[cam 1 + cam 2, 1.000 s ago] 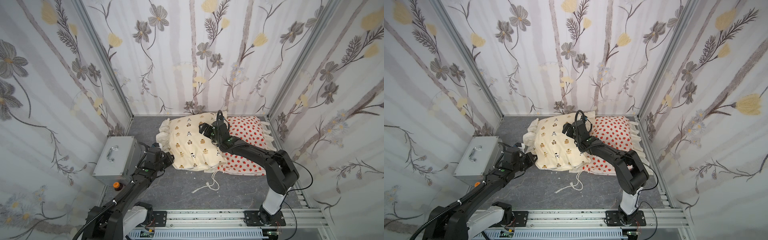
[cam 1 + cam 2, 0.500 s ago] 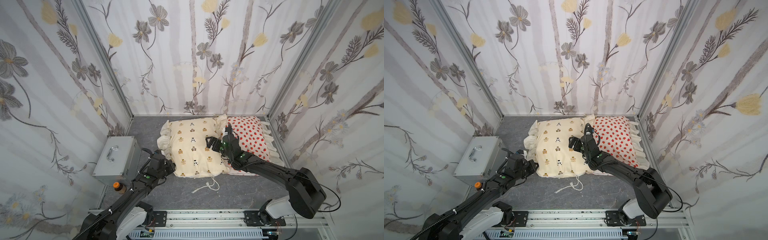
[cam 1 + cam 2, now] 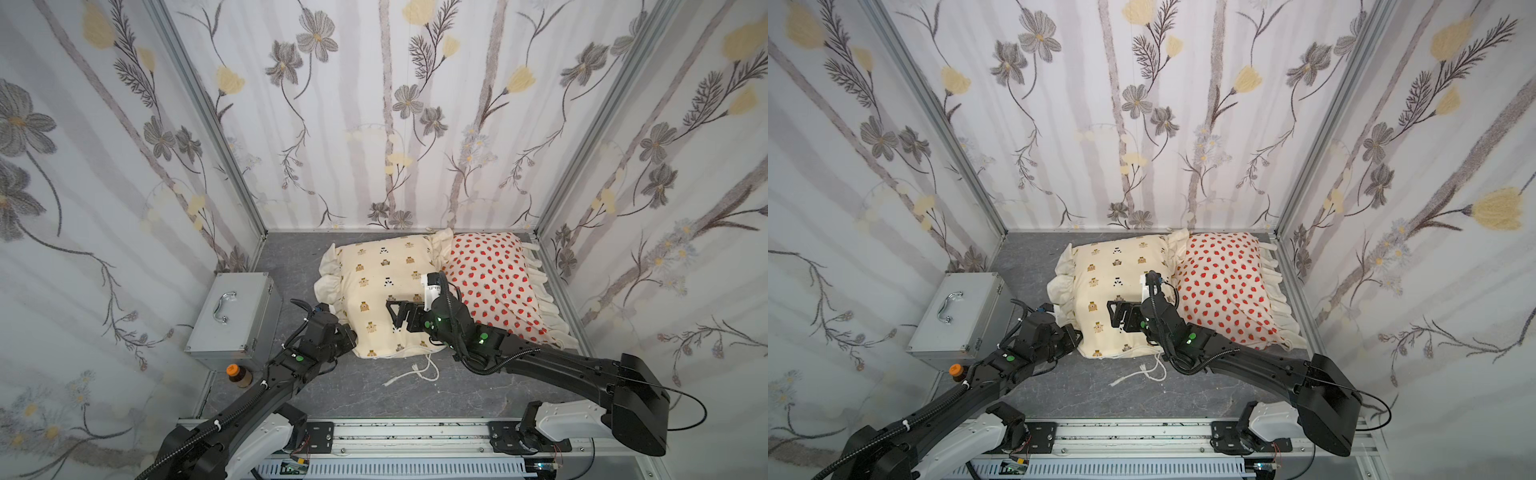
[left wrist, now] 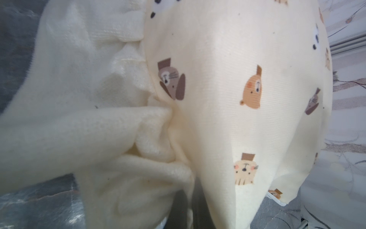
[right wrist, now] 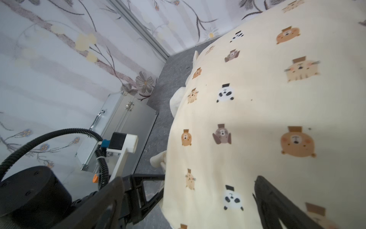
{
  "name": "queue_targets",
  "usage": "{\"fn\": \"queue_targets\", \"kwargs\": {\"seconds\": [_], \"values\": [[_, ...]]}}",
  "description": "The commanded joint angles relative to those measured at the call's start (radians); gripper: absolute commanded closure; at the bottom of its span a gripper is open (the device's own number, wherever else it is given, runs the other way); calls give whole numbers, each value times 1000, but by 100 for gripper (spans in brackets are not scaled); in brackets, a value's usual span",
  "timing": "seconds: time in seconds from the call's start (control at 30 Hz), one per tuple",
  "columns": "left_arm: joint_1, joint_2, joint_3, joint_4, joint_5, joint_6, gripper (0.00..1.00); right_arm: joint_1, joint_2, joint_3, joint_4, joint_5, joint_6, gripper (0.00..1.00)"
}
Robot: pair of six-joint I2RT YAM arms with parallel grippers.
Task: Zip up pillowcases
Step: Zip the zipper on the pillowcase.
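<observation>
The left gripper (image 3: 350, 334) has its fingertips shut on the near-left corner of the cream pillowcase (image 3: 386, 286) in both top views, and in the left wrist view that fabric fills the frame and the jaws show at the bottom centre. The right arm (image 3: 540, 365) covers the near-left edge of the strawberry pillowcase (image 3: 494, 282). In the right wrist view, the right gripper (image 5: 189, 179) shows only blurred fingers (image 5: 277, 204), cut off by the frame's edge.

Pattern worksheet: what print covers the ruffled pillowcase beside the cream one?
Ruffled white pillowcase: red strawberries, in both top views.
</observation>
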Motion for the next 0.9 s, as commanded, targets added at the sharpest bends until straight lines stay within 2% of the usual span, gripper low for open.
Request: {"fn": "queue_targets", "kwargs": {"seconds": [0.0,0.2,0.53,0.87], "values": [[-10,8,1,46,-7,-26,100,64,22,30,-11,50,25,0],[-20,2,13,19,-14,-17,100,166,83,58,-21,70,41,3],[-20,-17,19,-11,-37,-27,100,249,207,52,-60,45,98,25],[-20,-22,25,-10,-35,-34,100,265,270,64,-88,37,43,49]]}}
